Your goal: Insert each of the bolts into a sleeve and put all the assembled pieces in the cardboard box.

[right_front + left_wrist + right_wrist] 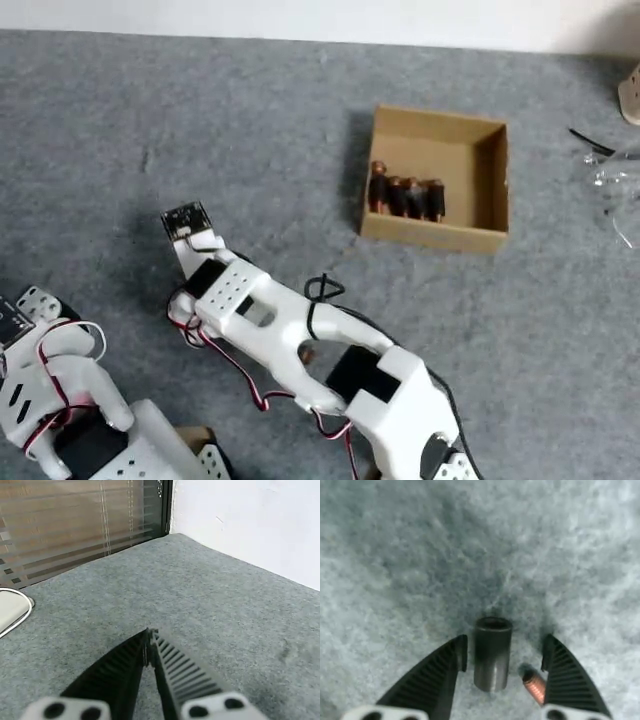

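One brown cardboard box lies at two o'clock from the high view's centre, holding four dark assembled pieces in a row. The right wrist view adds one dark metal sleeve and one copper bolt just beside it, both between the right gripper's spread fingers. The left gripper is pressed together above grey felt.

High: looked steeply down from far over grey felt table. Left wrist: faced low past left gripper toward blinds and wall. Right wrist: pointed down past right gripper, very close to felt. Shared across all 3: felt.
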### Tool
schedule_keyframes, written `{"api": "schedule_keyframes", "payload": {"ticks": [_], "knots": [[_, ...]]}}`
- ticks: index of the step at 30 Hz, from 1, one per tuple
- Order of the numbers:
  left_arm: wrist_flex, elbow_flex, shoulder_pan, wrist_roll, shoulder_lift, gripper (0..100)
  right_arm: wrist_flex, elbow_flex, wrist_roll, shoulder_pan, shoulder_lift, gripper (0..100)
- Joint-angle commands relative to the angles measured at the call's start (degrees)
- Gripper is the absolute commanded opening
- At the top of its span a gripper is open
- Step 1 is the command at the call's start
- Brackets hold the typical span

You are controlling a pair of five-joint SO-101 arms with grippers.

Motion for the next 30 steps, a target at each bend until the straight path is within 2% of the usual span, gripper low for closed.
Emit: {"api": "schedule_keyframes", "payload": {"ticks": [1,5,9,18,21,23,30], "knots": [[0.18,-2.68,-0.13,0.35,-0.4,2,-1.54,0.84,-0.62,0.04,-0.31,21.7],[0.18,-2.68,-0.13,0.35,-0.4,2,-1.54,0.92,-0.62,-0.13,-0.31,18.3],[0.18,-2.68,-0.13,0.35,-0.4,2,-1.54,0.92,-0.62,0.22,-0.31,0.0],[0.18,-2.59,-0.13,0.35,-0.4,2,-0.04,0.48,-0.09,0.92,-0.84,0.5],[0.18,-2.59,-0.13,0.35,-0.4,2,3.12,-1.71,0.7,3.56,-1.27,0.5],[0.18,-2.59,-0.13,0.35,-0.4,2,5.32,-4.88,3.87,5.41,-3.3,0.5],[0.18,-2.51,2.68,0.18,-0.4,2,14.37,-14.9,10.37,13.85,-16.4,0.5]]}}
